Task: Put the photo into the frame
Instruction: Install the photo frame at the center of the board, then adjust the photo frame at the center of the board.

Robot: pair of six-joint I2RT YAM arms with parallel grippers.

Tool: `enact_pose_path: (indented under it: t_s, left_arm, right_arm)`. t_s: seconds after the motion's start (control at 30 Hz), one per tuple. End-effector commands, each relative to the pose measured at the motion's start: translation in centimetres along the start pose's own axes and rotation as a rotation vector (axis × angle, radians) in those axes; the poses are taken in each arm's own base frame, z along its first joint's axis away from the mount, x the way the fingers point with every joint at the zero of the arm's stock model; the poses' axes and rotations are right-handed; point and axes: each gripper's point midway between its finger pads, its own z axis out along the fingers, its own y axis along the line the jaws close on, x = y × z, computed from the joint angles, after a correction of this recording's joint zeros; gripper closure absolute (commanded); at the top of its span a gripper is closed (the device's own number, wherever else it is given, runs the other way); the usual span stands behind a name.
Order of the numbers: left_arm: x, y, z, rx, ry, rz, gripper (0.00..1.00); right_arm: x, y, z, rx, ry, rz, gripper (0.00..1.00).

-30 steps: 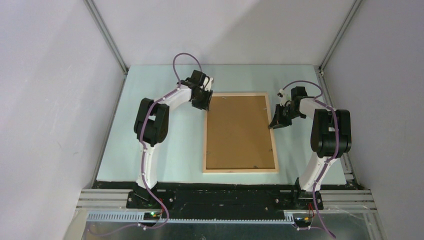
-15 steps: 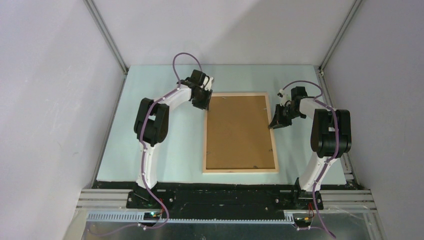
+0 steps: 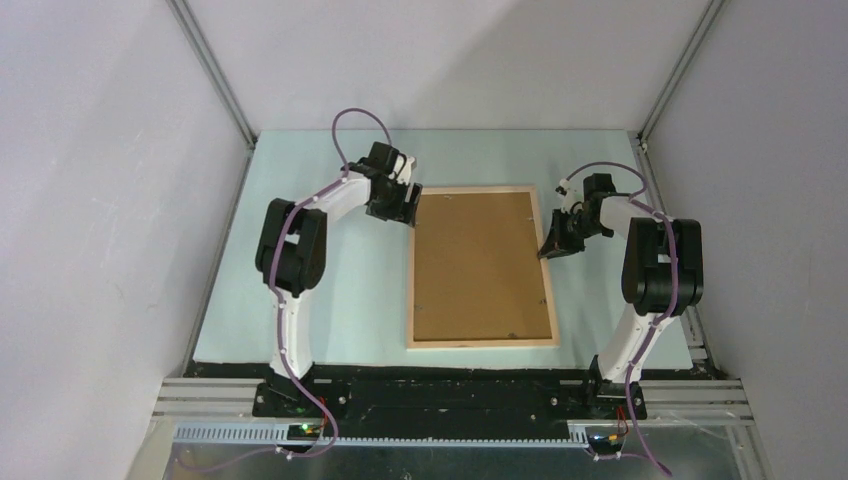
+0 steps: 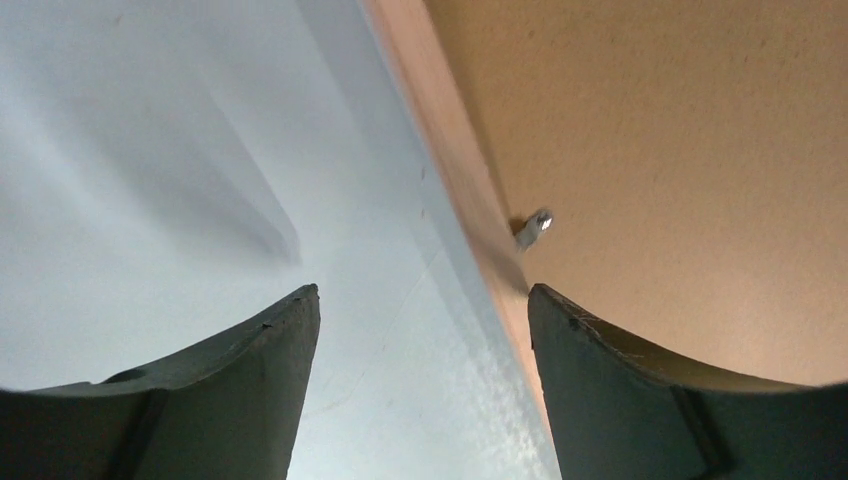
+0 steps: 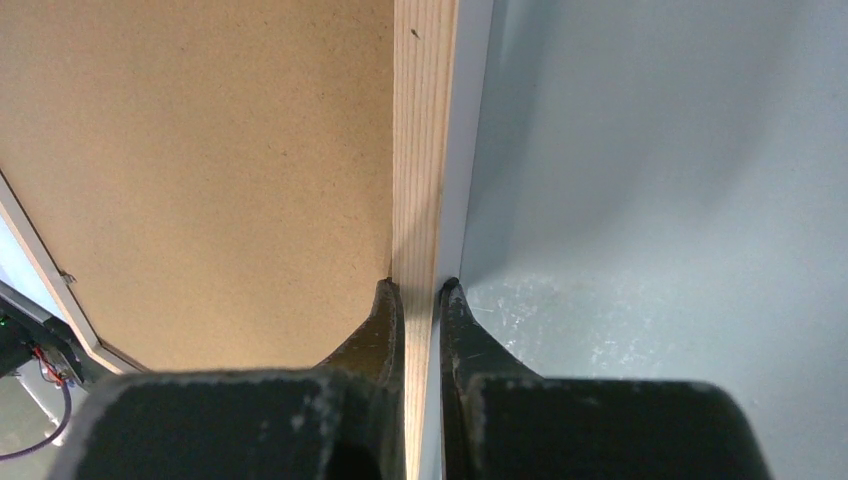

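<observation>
The frame (image 3: 480,342) is lying face down in the middle of the pale surface (image 3: 340,290), its bare-wood back edges turned up and a plain brown backing board (image 3: 480,265) filling its opening. The left gripper (image 3: 406,214) is hovering at the frame's far-left corner with its jaws standing wide. One finger is hanging over the surface just outside the frame and the other over the backing board, so the left rail is passing between them untouched. A small metal tab (image 4: 533,226) is sticking out from that rail over the board. The right gripper (image 5: 420,285) is sitting on the frame's right rail, towards the far end, its jaws shut and not gripping the wood.
</observation>
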Motion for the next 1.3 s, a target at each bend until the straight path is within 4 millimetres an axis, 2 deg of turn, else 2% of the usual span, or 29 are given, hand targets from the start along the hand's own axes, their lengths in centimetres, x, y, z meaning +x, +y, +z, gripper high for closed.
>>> enact_pose_path:
  t_s: [0.0,0.03,0.13,0.23,0.43,0.63,0.9,1.07,1.13,1.17,1.2,1.23,1.27]
  left_arm:
    - [-2.8,1.5,-5.9,-0.04,-0.134,0.033,0.19]
    - [-2.1,2.3,-6.0,-0.058,-0.122,0.043,0.19]
    - [-1.9,3.3,-8.4,-0.098,-0.155,0.056,0.18]
    - [-0.4,4.0,-9.2,-0.119,-0.15,0.063,0.18]
    - [1.2,4.0,-10.5,-0.119,-0.151,0.073,0.18]
    - [2.3,3.8,-11.6,-0.121,-0.158,0.092,0.18]
    - [3.0,3.5,-11.5,-0.105,-0.147,0.088,0.19]
    - [3.1,3.2,-11.3,-0.083,-0.143,0.087,0.19]
    - [3.2,3.1,-11.4,-0.081,-0.142,0.09,0.19]
    - [3.3,3.2,-11.4,-0.083,-0.142,0.095,0.19]
    - [3.4,3.2,-11.4,-0.085,-0.14,0.097,0.19]
    - [3.4,3.3,-11.4,-0.089,-0.14,0.106,0.19]
    - [3.7,3.4,-11.4,-0.093,-0.134,0.114,0.18]
  right_arm:
    - [0.4,0.5,-0.8,-0.048,0.008,0.017,0.9]
    - [0.3,0.4,-0.9,-0.046,0.006,0.018,0.89]
    - [0.1,0.2,-0.8,-0.039,-0.001,0.014,0.85]
    - [-0.1,0.0,-0.7,-0.026,-0.003,0.01,0.78]
    - [-0.7,0.1,-0.8,0.004,-0.011,-0.01,0.62]
    - [-1.1,0.4,-0.8,0.034,-0.013,-0.048,0.57]
    - [-1.8,0.4,-0.4,0.054,-0.008,-0.073,0.8]
    - [-3.2,0.4,-0.6,0.052,-0.01,-0.099,0.96]
    - [-4.2,0.3,-0.6,0.057,-0.002,-0.132,1.0]
    - [-5.5,0.5,-1.0,0.06,-0.022,-0.15,1.0]
    - [-5.2,0.1,-0.5,0.061,0.008,-0.155,1.0]
    - [-6.5,0.3,-0.8,0.063,-0.007,-0.175,1.0]
    - [-6.1,-0.2,-0.3,0.066,0.029,-0.18,1.0]
